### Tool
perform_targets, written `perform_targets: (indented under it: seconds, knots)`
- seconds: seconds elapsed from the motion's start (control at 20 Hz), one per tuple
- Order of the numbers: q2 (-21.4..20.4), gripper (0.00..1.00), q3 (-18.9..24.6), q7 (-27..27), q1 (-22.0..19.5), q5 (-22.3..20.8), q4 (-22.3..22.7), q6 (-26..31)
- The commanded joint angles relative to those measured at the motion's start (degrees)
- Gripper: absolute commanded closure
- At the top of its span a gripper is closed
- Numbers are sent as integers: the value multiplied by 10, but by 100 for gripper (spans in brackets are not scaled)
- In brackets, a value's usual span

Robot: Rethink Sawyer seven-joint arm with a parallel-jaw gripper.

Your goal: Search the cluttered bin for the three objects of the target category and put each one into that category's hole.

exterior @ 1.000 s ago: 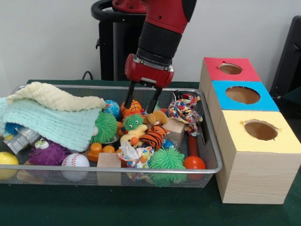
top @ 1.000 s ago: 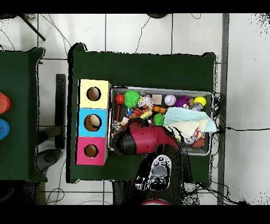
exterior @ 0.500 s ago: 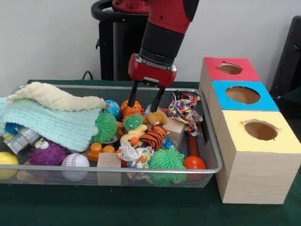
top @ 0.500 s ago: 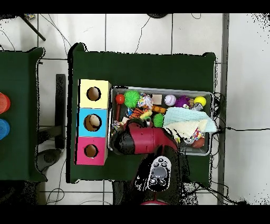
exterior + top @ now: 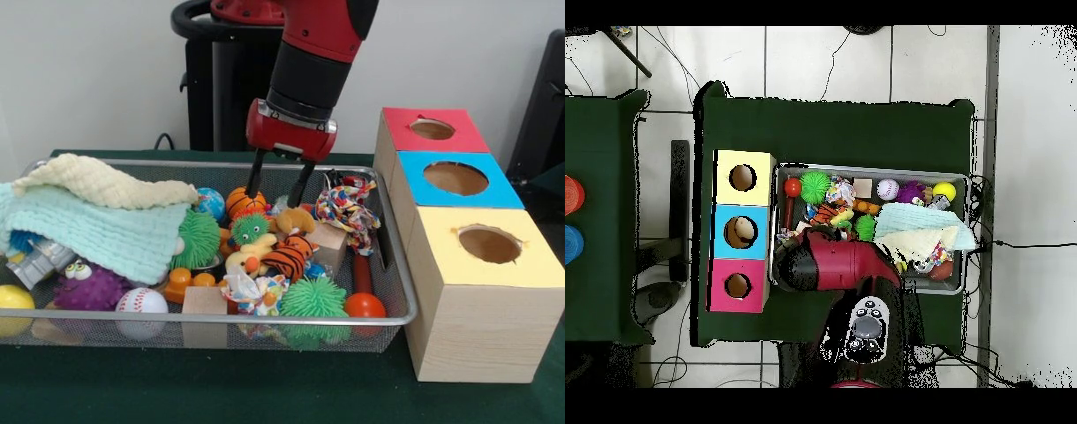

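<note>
I have the tool (image 5: 276, 189) with its fingers spread and empty, hanging above the rear of the mesh bin (image 5: 399, 265). Directly below its tips sits the orange ball (image 5: 244, 201); the green fuzzy toy (image 5: 251, 230) lies just in front. I cannot tell the target category, so the wanted objects remain somewhere in the clutter. To the tool's side stand the red box (image 5: 430, 131), blue box (image 5: 455, 179) and yellow box (image 5: 485, 246), holes facing up for drops from above.

The red and black arm (image 5: 309, 66) comes down steeply, leaning a little to one side, its red wrist block just above the gripper (image 5: 275, 189). The two thin black fingers (image 5: 255, 175) point downward, spread apart with nothing between them. From overhead, the arm (image 5: 840, 262) hides the gripper.
</note>
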Motion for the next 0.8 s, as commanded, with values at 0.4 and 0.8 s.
perform_targets:
  seconds: [0.4, 0.8]
  knots:
    - [9, 0, 80, 87, -29, 69, 76, 96]
    - [-4, 0, 98, 82, -32, 84, 89, 97]
